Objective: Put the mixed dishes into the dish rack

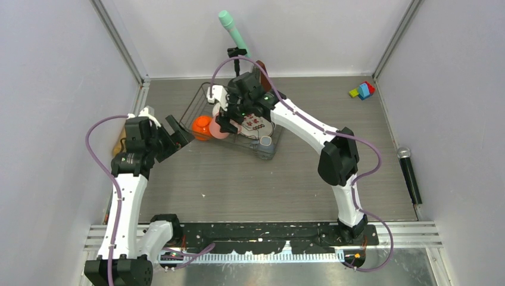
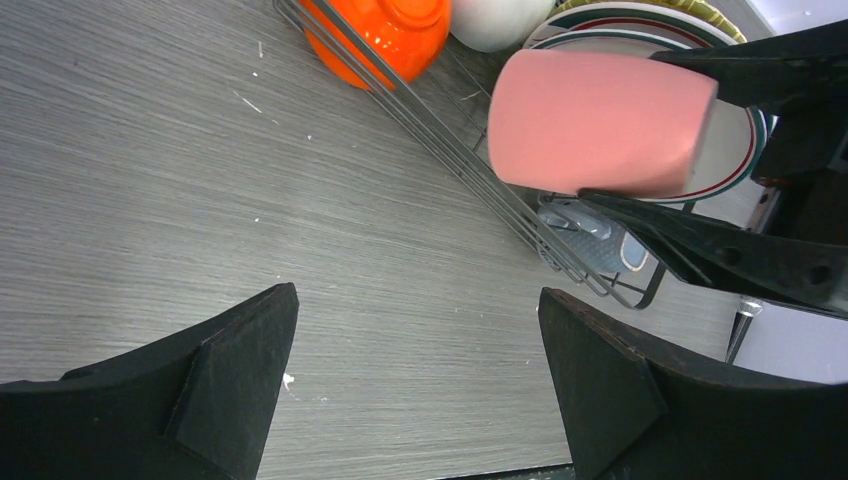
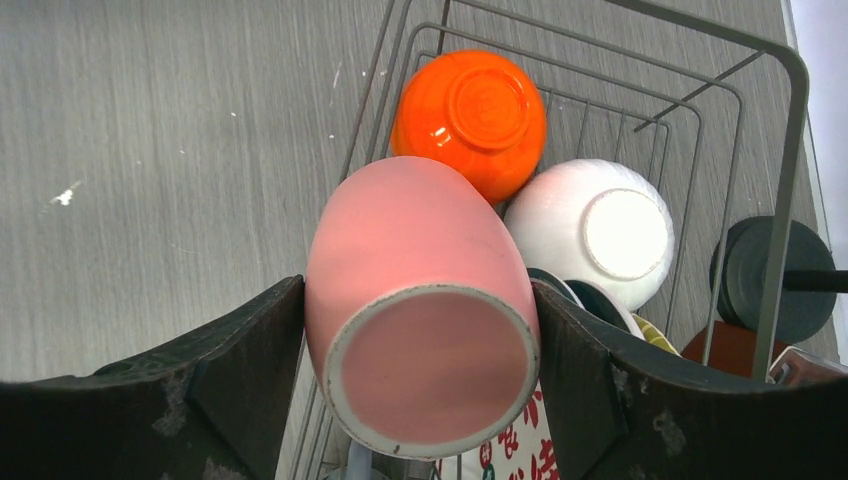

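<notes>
Right wrist: right pincer (image 3: 418, 292) grips pink mug (image 3: 420, 320) above dish rack (image 3: 795, 150) rim; left pincer (image 2: 417, 295) wide over table (image 2: 150, 150).

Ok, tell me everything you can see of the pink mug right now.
The smooth matte pink ceramic-looking mug is clamped side-on between the dark pads of the right tool, its flat base with a pale unglazed ring facing the wrist camera. No handle shows. It hangs tilted over the dark wire dish rack's side wall, beside the upturned orange-red bowl.
</notes>
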Controlling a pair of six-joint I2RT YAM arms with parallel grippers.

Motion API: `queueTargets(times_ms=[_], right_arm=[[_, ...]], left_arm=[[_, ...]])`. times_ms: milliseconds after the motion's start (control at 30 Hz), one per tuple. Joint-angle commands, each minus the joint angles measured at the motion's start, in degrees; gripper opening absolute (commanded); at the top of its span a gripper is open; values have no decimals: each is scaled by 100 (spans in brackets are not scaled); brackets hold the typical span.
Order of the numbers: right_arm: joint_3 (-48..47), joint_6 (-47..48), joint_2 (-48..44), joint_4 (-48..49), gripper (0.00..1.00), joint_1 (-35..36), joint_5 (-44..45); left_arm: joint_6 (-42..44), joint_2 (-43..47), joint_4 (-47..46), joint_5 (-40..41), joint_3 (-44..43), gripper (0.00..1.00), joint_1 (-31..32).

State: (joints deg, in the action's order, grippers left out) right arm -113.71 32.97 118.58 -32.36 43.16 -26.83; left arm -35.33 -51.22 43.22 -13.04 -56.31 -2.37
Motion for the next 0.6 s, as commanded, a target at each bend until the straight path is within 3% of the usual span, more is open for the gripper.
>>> queueTargets(times_ms=[0, 567], right_arm=[[-408, 426, -48, 249, 0, 188, 450], [-256, 638, 334, 299, 0, 399, 1243]], left_arm=[[38, 79, -120, 39, 42, 93, -18], [151, -113, -149, -29, -95, 93, -20]])
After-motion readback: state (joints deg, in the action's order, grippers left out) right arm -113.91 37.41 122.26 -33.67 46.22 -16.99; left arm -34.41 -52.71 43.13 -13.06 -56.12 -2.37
